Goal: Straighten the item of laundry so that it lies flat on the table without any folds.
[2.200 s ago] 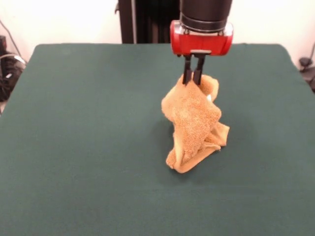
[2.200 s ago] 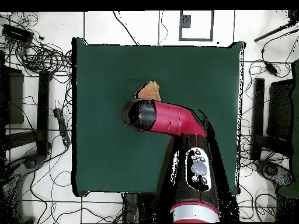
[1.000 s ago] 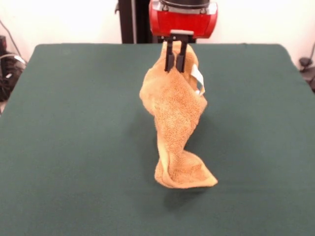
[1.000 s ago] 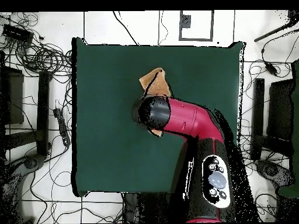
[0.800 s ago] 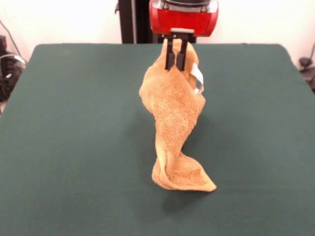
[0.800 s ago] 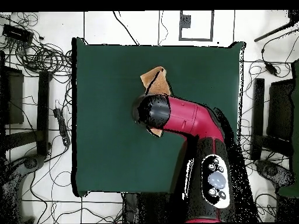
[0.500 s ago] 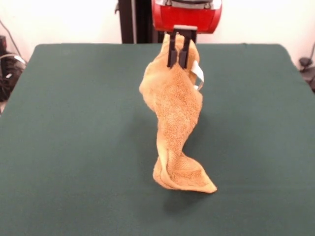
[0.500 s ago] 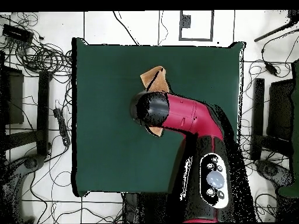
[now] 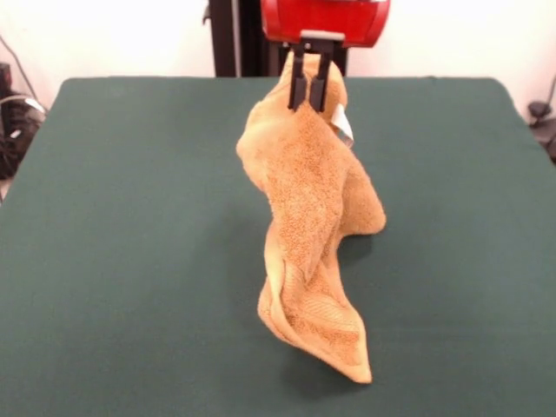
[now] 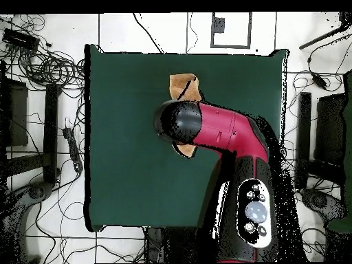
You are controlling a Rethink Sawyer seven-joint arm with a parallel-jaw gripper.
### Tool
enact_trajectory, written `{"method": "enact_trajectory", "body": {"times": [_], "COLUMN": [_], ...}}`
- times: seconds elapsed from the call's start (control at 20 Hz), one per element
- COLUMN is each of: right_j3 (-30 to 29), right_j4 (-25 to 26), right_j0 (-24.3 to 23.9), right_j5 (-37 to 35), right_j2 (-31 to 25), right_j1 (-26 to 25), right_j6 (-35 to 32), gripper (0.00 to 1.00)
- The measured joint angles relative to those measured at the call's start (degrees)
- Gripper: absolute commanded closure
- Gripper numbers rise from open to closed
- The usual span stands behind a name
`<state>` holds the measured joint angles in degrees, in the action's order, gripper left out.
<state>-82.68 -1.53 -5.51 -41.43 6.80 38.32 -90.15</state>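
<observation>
The golden-orange terry towel (image 9: pixel 304 217) hangs in a long twisted drape from my gripper (image 9: pixel 307 87), which is shut on its top edge. A small white tag loop (image 9: pixel 342 124) shows just below the fingers. The towel's lower end is creased and folded and sits near the table's front, low in the front view; whether it touches the green cloth (image 9: pixel 130 243) I cannot tell. In the overhead view the red arm covers most of the towel; only a tan piece (image 10: pixel 184 85) shows beyond the gripper head and a smaller one below it.
The dark green table (image 10: pixel 124 172) extends wide on every side of the towel. Cables and equipment (image 10: pixel 48 69) lie on the floor around the table. The black pedestal (image 9: pixel 234 39) stands behind the far edge.
The gripper has lifted the towel higher and carried it toward the table's front. The towel has drawn out from a crumpled heap into a long hanging drape.
</observation>
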Motion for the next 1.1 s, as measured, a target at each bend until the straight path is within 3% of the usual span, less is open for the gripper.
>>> {"method": "enact_trajectory", "body": {"times": [0.7, 1.1], "right_j3": [5.32, 4.05], "right_j4": [6.52, 6.93], "right_j0": [-0.12, -1.31], "right_j5": [-2.39, 0.69], "right_j2": [0.29, 0.29], "right_j1": [-0.06, 0.9], "right_j6": [0.0, 0.0], "gripper": [1.0, 1.0]}}
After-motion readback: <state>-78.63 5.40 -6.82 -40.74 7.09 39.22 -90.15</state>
